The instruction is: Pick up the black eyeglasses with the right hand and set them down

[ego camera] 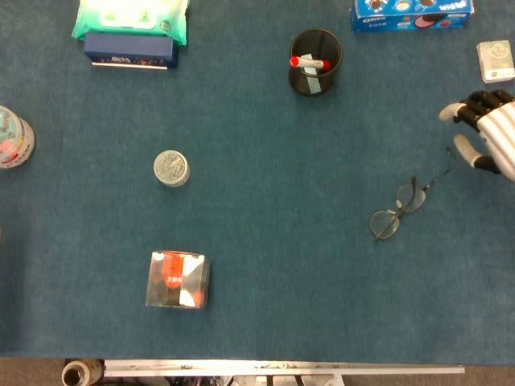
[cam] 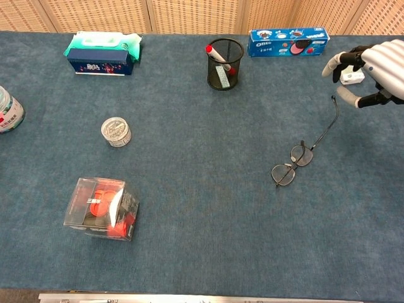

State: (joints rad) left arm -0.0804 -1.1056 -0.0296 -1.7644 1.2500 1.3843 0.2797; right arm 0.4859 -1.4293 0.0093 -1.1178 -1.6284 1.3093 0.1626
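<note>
The black eyeglasses [ego camera: 397, 211] [cam: 293, 163] lie flat on the blue cloth at the right, lenses toward the front, one temple arm stretched back toward the right. My right hand [ego camera: 487, 135] [cam: 371, 72] hovers at the right edge, just beyond the tip of that temple arm, fingers apart and holding nothing. It does not touch the glasses. My left hand is outside both views.
A black mesh pen cup [ego camera: 315, 61] stands at the back centre, a blue cookie box [ego camera: 412, 14] and a small white pack [ego camera: 495, 61] at the back right. A tin [ego camera: 171, 168], a clear box [ego camera: 179, 280], a tissue pack [ego camera: 132, 22] and a jar [ego camera: 12, 138] sit to the left.
</note>
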